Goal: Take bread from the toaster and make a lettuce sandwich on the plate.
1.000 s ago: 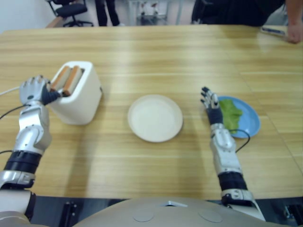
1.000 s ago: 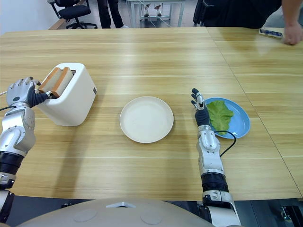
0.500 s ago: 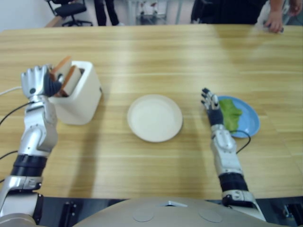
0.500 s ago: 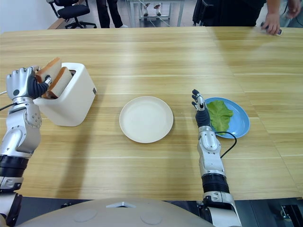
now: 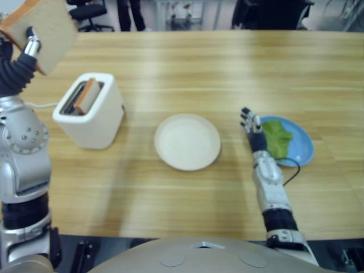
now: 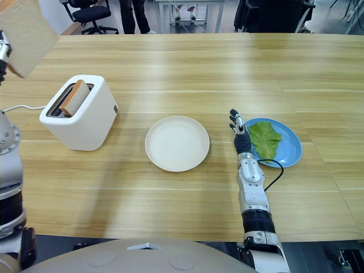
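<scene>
My left hand (image 5: pixel 21 56) is raised high at the far left, above and left of the white toaster (image 5: pixel 94 114), and is shut on a slice of bread (image 5: pixel 46 27). A second slice (image 5: pixel 86 94) still stands in the toaster's slot. The cream plate (image 5: pixel 187 141) lies bare at the table's middle. A green lettuce leaf (image 6: pixel 263 138) rests on the blue plate (image 6: pixel 289 151) to the right. My right hand (image 6: pixel 236 126) is held above the table with fingers straight, just left of the blue plate.
A white cord (image 5: pixel 38 104) runs left from the toaster. A black cable (image 6: pixel 274 168) loops by my right forearm near the blue plate. Office chairs and people's legs stand beyond the table's far edge.
My left hand has lifted one slice out of the toaster and raised it well above it. The right hand has stayed put. The view shifted slightly.
</scene>
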You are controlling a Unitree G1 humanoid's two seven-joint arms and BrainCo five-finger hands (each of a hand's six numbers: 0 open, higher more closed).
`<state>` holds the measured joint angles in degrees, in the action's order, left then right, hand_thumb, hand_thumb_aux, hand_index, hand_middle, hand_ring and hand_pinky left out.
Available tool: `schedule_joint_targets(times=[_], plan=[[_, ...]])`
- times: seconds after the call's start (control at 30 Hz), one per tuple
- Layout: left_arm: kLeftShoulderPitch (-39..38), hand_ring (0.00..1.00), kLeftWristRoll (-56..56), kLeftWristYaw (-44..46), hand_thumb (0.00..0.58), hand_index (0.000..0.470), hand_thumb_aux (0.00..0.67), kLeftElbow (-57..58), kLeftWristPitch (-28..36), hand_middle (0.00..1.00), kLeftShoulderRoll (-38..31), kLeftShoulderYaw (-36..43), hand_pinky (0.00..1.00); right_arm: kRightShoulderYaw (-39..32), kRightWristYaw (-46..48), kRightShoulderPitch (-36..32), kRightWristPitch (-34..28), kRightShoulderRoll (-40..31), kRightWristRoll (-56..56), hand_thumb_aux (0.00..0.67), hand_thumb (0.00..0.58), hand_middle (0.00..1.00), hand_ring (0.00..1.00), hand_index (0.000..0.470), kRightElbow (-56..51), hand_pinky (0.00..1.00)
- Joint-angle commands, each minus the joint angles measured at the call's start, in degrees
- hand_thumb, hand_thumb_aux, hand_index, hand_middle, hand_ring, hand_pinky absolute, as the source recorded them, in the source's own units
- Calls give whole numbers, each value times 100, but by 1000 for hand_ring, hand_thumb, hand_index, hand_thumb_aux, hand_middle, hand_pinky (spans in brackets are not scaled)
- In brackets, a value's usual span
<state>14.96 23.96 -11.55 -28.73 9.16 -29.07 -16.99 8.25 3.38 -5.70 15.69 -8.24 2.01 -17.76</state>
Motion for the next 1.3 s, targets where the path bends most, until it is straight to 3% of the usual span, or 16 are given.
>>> schedule_joint_targets(times=[0.03,0.17,0.4,0.6,0.93,0.97,1.0,1.3], plan=[[53,1000,-1010,713,580,460,670,573,-132,1000,735,758,1000,-33,-9,-7,-81,-9,-31,0,0,0,0,0,-100,0],[-5,1000,-1803,1358,580,460,670,1569,-259,1000,1514,1303,1000,1,0,-41,-78,-43,2,0,0,0,0,0,-134,0],[-12,1000,-1935,2481,580,460,670,3301,-712,1000,1842,2404,1000,41,10,-28,-78,-95,14,0,0,0,0,0,-141,0],[155,1000,-1657,2414,580,460,670,4944,-1492,1000,1912,2690,1000,17,0,-48,-83,-75,-1,0,0,0,0,0,-143,0],[234,1000,-1096,2049,580,460,670,5318,-1920,1000,1927,2939,1000,-13,-5,-19,-100,-51,-20,0,0,0,0,0,-122,0],[242,271,-977,2003,281,130,189,5321,-1955,271,1914,3008,271,-16,-2,-21,-102,-49,-20,0,0,0,0,0,-123,0],[243,0,-844,1980,0,0,0,5307,-2016,0,1891,3102,0,-17,1,-22,-104,-50,-21,0,0,0,0,0,-124,0],[295,0,1142,1523,0,0,0,4974,-1432,0,1207,4011,0,-16,6,14,-110,-50,-18,0,0,0,0,0,-60,0]])
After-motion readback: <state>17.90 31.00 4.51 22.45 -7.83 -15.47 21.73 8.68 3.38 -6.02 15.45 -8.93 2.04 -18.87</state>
